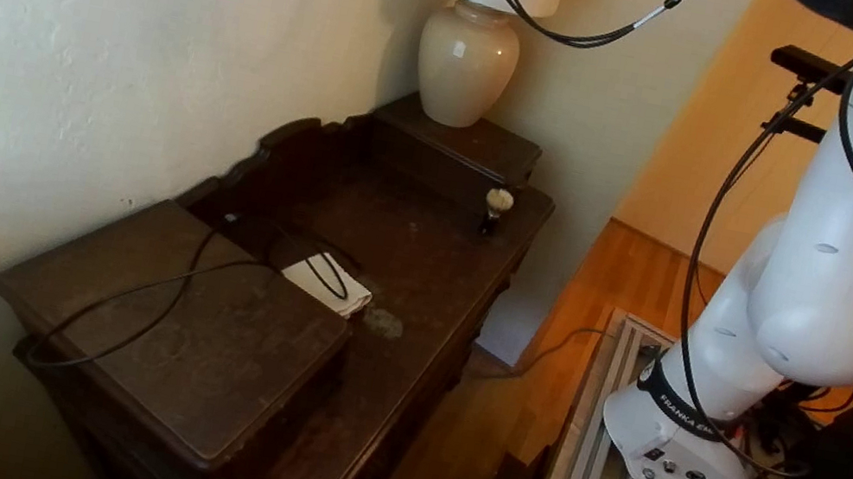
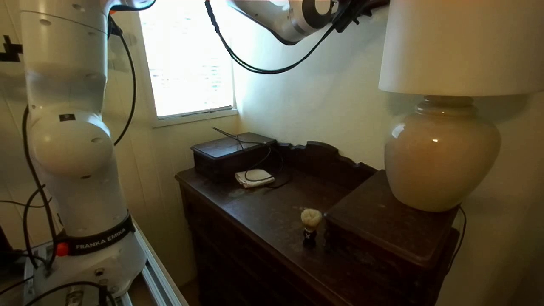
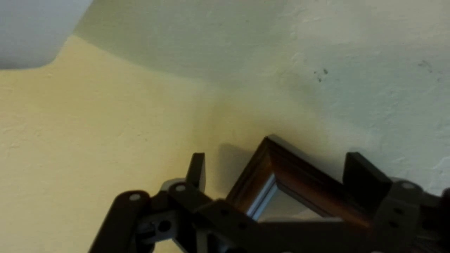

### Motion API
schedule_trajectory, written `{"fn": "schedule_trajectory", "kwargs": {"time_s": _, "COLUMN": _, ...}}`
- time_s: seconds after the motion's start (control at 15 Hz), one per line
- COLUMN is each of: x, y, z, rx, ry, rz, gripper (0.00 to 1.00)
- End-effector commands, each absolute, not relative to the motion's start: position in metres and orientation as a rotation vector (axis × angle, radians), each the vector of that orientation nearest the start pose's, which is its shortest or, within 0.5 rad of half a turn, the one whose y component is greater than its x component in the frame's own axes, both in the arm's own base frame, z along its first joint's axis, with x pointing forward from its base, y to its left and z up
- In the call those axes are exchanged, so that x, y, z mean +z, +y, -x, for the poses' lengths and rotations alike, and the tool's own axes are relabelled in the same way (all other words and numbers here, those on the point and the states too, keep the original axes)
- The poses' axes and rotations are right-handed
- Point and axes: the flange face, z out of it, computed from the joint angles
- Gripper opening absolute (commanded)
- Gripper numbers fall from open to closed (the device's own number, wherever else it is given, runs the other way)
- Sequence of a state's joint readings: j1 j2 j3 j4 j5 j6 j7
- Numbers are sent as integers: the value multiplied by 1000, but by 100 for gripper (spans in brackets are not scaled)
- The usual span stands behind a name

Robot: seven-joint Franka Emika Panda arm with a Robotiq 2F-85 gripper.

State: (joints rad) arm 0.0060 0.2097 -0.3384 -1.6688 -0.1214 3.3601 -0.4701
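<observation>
My gripper [image 3: 275, 165] is open in the wrist view, with its two dark fingers wide apart and nothing between the tips. Behind it a corner of a dark wooden frame [image 3: 299, 172] shows against the wall; the gripper body hides its lower part. In an exterior view the wrist end of the arm is high at the top edge, above the dresser. A brush with pale bristles and a dark handle [image 1: 498, 201] stands upright on the dresser, also in the other view [image 2: 311, 219]. A folded white cloth [image 1: 331, 284] lies near the raised box, also seen here [image 2: 255, 178].
The dark wooden dresser [image 1: 402, 376] has a raised box [image 1: 201, 323] at each end and a carved back rail. A large cream lamp [image 2: 442, 157] stands on one box [image 2: 391, 221]. A black cable [image 1: 187, 276] loops over the cloth and box. A window [image 2: 191, 59] is behind.
</observation>
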Motion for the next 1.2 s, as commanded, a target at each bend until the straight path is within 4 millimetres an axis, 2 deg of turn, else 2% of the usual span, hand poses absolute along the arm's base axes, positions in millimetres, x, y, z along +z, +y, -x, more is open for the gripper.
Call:
{"fn": "schedule_trajectory", "kwargs": {"time_s": 0.0, "x": 679, "y": -174, "z": -625, "rx": 1542, "ry": 349, "rz": -1923, "gripper": 100}}
{"fn": "schedule_trajectory", "kwargs": {"time_s": 0.27, "x": 681, "y": -176, "z": -619, "rx": 1442, "ry": 380, "rz": -1992, "gripper": 100}}
{"fn": "schedule_trajectory", "kwargs": {"time_s": 0.53, "x": 690, "y": -174, "z": -604, "rx": 1236, "ry": 475, "rz": -2099, "gripper": 100}}
{"fn": "schedule_trajectory", "kwargs": {"time_s": 0.8, "x": 706, "y": -144, "z": -577, "rx": 1048, "ry": 633, "rz": -2257, "gripper": 100}}
{"fn": "schedule_trajectory", "kwargs": {"time_s": 1.13, "x": 726, "y": -136, "z": -535, "rx": 734, "ry": 737, "rz": -2469, "gripper": 100}}
